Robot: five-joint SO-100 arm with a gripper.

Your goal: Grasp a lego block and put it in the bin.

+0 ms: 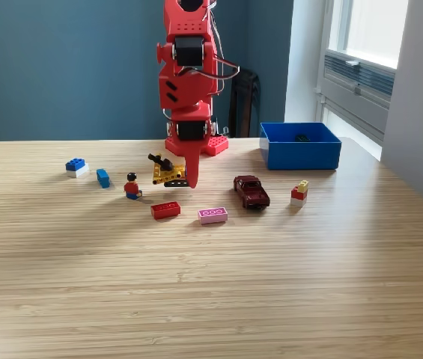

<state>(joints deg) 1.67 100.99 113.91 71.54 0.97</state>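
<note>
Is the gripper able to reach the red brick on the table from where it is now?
Probably yes. The gripper hangs just behind the red brick, and nothing stands between them; the yellow piece is held in the gripper.

I see a red arm [189,82] with black motor faces, its red gripper [192,178] over a pale wood-grain table [211,299]. The bin [301,146] at the far right edge is blue. Bricks: blue on white [76,167], plain blue [103,177], red [165,210], pink [212,215], yellow on red and white [299,193]. The toy car [251,191] is dark red; the yellow-and-black piece [168,172] is held in the gripper.
</note>
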